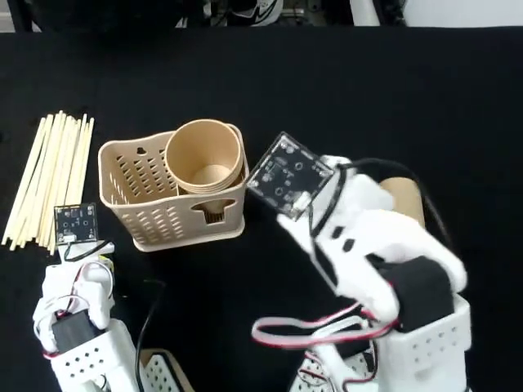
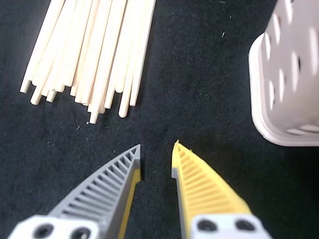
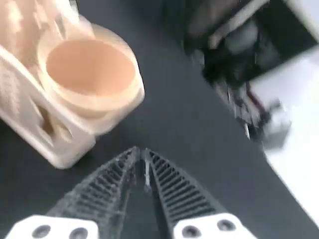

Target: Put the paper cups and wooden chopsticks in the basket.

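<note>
A bundle of wooden chopsticks (image 1: 49, 175) lies on the black table at the left. The beige slotted basket (image 1: 135, 204) stands beside it, with stacked paper cups (image 1: 204, 155) upright in its right end. Another paper cup (image 1: 406, 198) lies on its side, partly hidden behind the right arm (image 1: 368, 237). My left gripper (image 2: 156, 148) is open and empty, just short of the chopsticks' (image 2: 89, 55) near ends, with the basket (image 2: 286, 74) off to one side. My right gripper (image 3: 141, 152) is shut on nothing above the table, close to the basket's (image 3: 30, 124) cup (image 3: 89, 74) end.
The table is covered in black cloth (image 1: 343, 90), with open room behind and to the right of the basket. Dark equipment (image 3: 234, 55) and a white surface (image 3: 299, 129) lie beyond the table's edge. A cable (image 1: 147, 318) trails between the arm bases.
</note>
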Controlling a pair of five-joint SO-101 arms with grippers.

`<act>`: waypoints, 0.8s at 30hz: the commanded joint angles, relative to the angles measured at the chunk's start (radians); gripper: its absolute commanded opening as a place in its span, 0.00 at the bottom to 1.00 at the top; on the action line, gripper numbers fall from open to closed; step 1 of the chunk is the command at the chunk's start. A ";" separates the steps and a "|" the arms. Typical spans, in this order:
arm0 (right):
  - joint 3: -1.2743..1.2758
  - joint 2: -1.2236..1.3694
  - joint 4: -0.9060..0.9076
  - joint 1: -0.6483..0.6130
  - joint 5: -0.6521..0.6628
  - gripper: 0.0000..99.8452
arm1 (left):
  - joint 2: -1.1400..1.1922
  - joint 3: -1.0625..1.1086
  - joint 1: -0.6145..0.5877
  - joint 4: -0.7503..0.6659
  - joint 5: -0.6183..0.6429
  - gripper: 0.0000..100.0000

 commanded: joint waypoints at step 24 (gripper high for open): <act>1.009 -0.033 -0.770 0.809 0.922 0.23 | -0.003 0.019 0.007 -0.006 -0.006 0.11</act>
